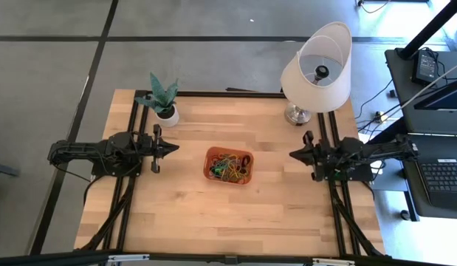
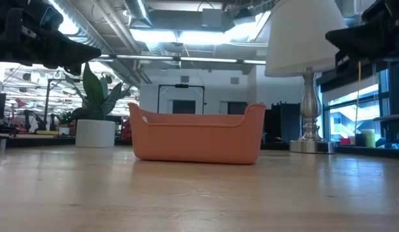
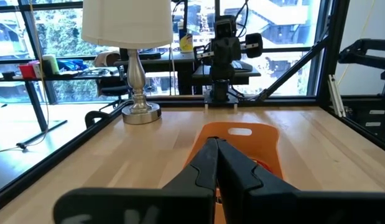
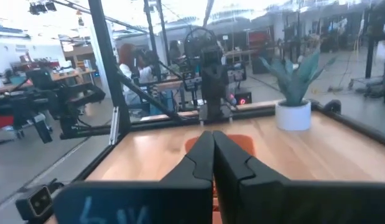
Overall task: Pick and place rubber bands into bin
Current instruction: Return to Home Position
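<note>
The orange bin [image 1: 229, 165] sits near the table's middle, resting flat on its base, with a tangle of coloured rubber bands [image 1: 229, 167] inside it. The low view shows the bin [image 2: 198, 133] side on; its walls hide the bands there. My left gripper [image 1: 175, 148] hovers left of the bin, fingers shut, pointing at it; its wrist view shows the shut fingers [image 3: 215, 148] before the bin [image 3: 242, 144]. My right gripper [image 1: 292, 154] hovers right of the bin, shut too, with the bin [image 4: 232, 144] beyond its fingertips [image 4: 211, 135].
A white-potted plant [image 1: 162, 100] stands at the table's far left. A lamp with a white shade [image 1: 317, 68] stands at the far right. Bare wood lies on all sides of the bin. A desk with a laptop [image 1: 439, 170] stands off the table's right edge.
</note>
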